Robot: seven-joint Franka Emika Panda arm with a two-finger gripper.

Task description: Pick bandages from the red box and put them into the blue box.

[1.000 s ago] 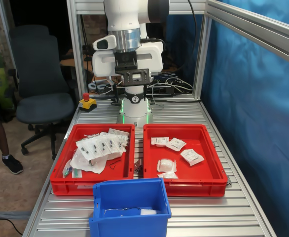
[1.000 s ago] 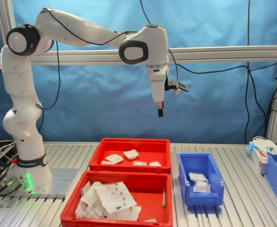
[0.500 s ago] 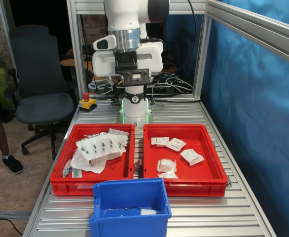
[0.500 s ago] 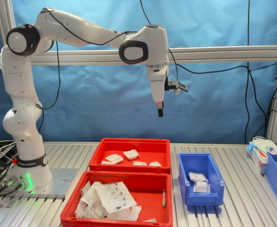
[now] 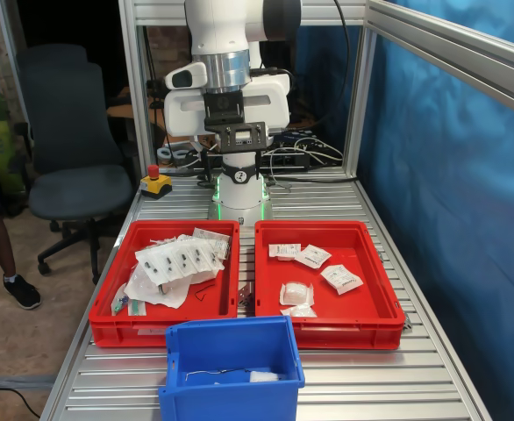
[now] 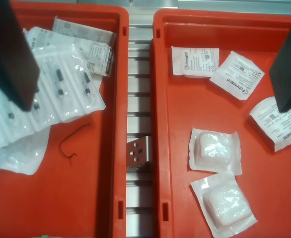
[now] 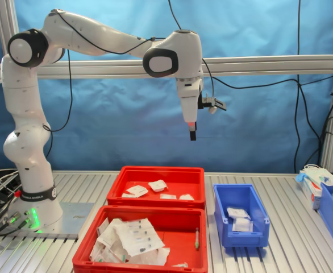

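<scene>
The fingers (image 6: 155, 64) are spread wide apart and empty, one dark finger at each side edge of the wrist view, and the arm (image 7: 180, 62) hangs high above the bench (image 7: 280, 256), well clear of everything.

Some of the job looks done: in the second exterior view the blue box (image 7: 240, 215) already holds at least two white packets, while in the first exterior view only one pale packet shows at about 5 o'clock on its floor. Most is left — the red box (image 6: 185, 129) still carries five bandages (image 6: 214, 150). Taking that tray as a clock face in the wrist view, two flat printed ones lie toward 11 and 12 o'clock, one sits at 3 o'clock, and two puffier sealed ones lie touching or just overlapping between the centre and 6 o'clock. No packet is gripped, so the next pick has not begun.

The other red tray (image 6: 93, 198) holds large white sheets (image 6: 61, 89) with dark-dotted strips and a bent dark wire (image 6: 72, 144) — not part of the task.

Hard to read: the right-hand finger covers a corner of the 3 o'clock bandage, the wrist view cuts off the trays' outer edges, and the blue box's front wall hides much of its floor in the first exterior view. The exact count inside it cannot be told.
</scene>
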